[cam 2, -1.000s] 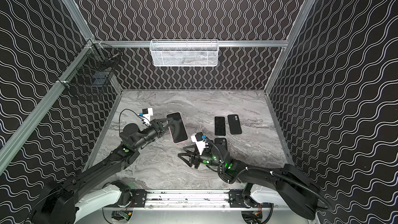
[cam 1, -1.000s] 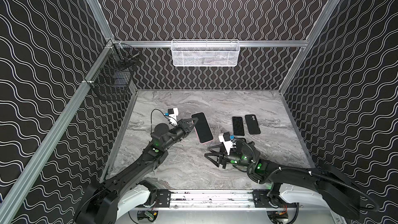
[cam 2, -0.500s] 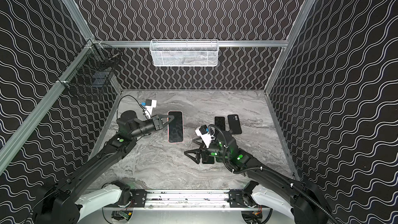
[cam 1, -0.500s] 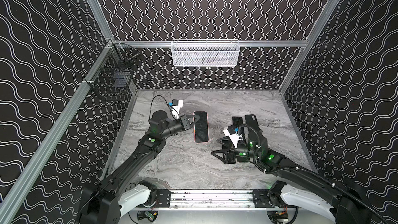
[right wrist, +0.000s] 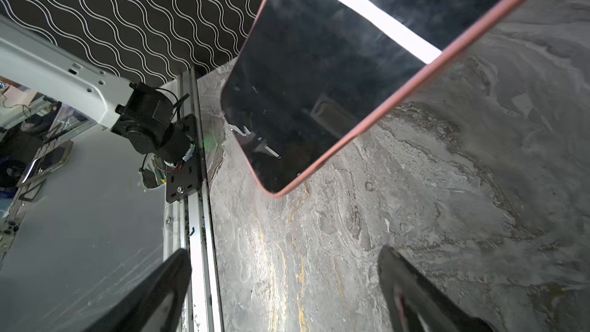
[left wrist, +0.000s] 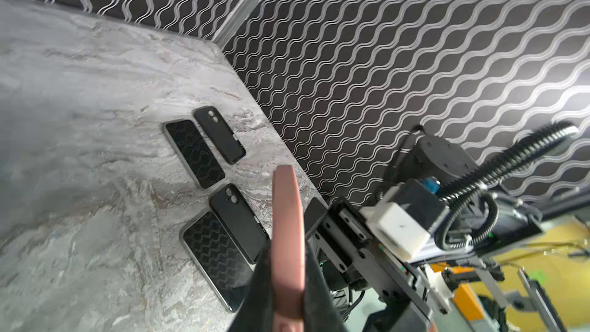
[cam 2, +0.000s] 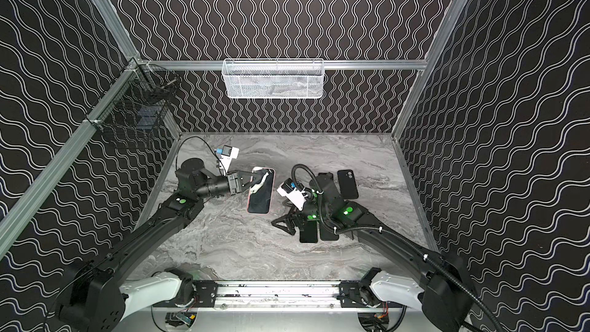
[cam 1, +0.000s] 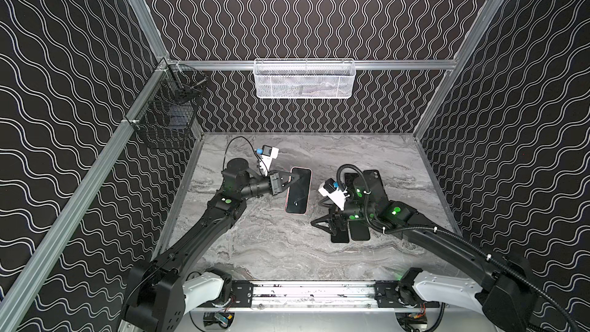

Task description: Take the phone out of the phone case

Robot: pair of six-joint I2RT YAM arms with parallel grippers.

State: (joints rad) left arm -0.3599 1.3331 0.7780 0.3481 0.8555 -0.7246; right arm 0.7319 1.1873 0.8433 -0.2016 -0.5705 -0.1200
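The phone [cam 1: 298,193] [cam 2: 260,194] has a dark screen facing up and sits in a pink phone case [right wrist: 367,122]. It is held slightly tilted above the marble table [cam 1: 271,244]. My left gripper [cam 1: 289,181] [cam 2: 252,183] is shut on the case's left edge near its far end. The pink edge [left wrist: 287,234] runs out from between the left gripper's dark fingers [left wrist: 258,289]. My right gripper [cam 1: 319,213] [cam 2: 281,216] hangs open just right of the phone's near end. In the right wrist view its fingers [right wrist: 172,282] stand wide apart with only table between them.
Two bare black phones [left wrist: 194,153] [left wrist: 217,260] and two empty black cases [left wrist: 220,134] [left wrist: 238,221] lie on the right, partly under the right arm. A white mesh basket [cam 1: 305,79] hangs on the back wall. A black wire basket [cam 1: 169,119] is on the left wall.
The left gripper has turned the cased phone from slanted to nearly straight, still gripping it. The right gripper has opened wider and shifted back and right, over the black phones.
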